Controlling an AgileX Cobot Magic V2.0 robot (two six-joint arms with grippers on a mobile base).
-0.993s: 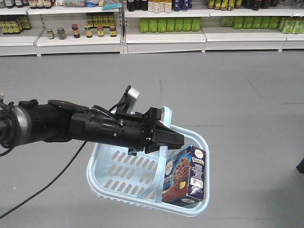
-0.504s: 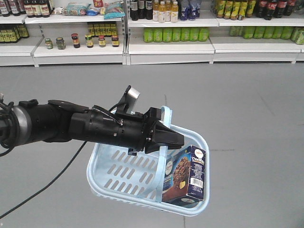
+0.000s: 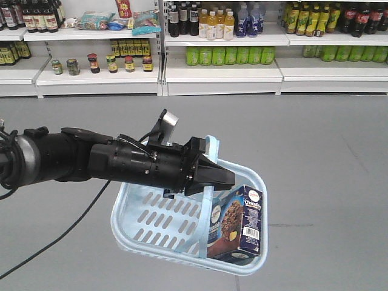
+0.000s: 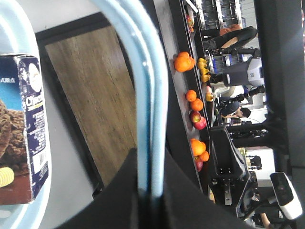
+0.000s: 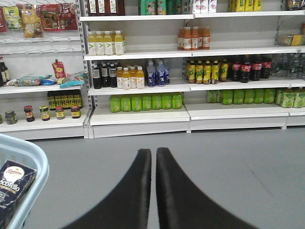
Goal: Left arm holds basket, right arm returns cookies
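The left arm (image 3: 91, 160) reaches in from the left, and my left gripper (image 3: 219, 177) is shut on the flat strap handle (image 3: 211, 148) of the light blue basket (image 3: 148, 225), which hangs above the grey floor. The cookies (image 3: 237, 223) stand upright in the basket's right end. In the left wrist view the handle (image 4: 148, 95) runs up from between my left gripper (image 4: 150, 158), with the cookies (image 4: 21, 133) at the left. In the right wrist view my right gripper (image 5: 153, 151) is shut on nothing. It points at the shelves, with the basket rim (image 5: 34, 160) and cookies (image 5: 12, 183) at lower left.
White store shelves (image 3: 218, 70) with bottles and jars (image 3: 92, 63) run across the back, beyond the grey floor (image 3: 321, 139). The right wrist view shows the same drink shelves (image 5: 143, 102) ahead. Behind the handle, the left wrist view shows a wooden panel (image 4: 90, 95) and oranges (image 4: 183, 62).
The shelves behind have slid down in the front view and look nearer. The left arm, basket and cookies keep their places in the frame.
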